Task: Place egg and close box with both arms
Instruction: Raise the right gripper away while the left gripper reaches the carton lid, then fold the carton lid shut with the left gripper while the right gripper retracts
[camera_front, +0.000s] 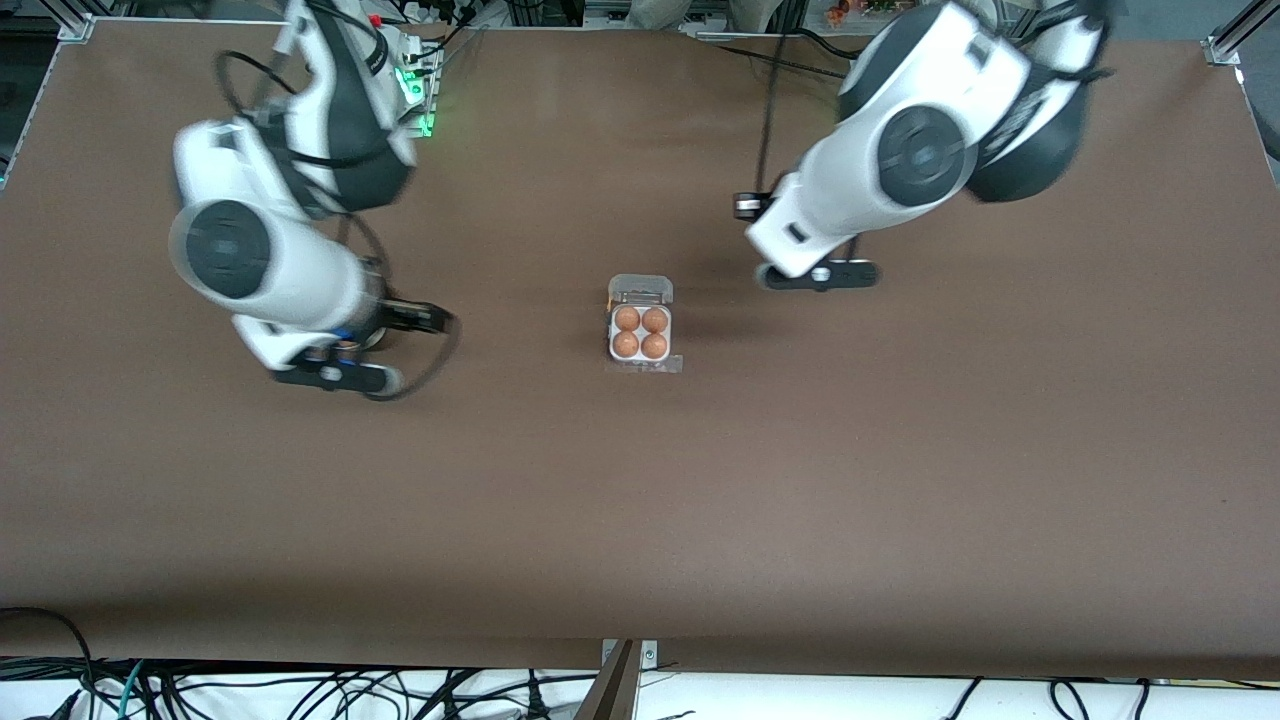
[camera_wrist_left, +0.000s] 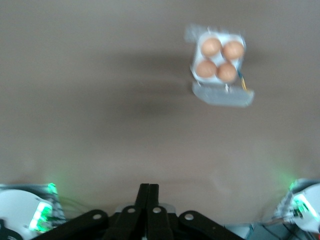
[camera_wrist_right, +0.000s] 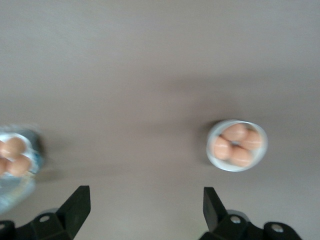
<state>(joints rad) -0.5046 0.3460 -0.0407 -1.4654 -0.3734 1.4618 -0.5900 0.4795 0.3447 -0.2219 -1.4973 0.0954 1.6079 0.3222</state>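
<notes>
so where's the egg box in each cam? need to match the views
Front: the box sits mid-table between the arms, lid open, four eggs inside.
Left wrist: upper part of the picture, lid flap beside it.
Right wrist: cut off at the picture's edge.
Shared landmark: the four-egg cluster in its whitish tray.
</notes>
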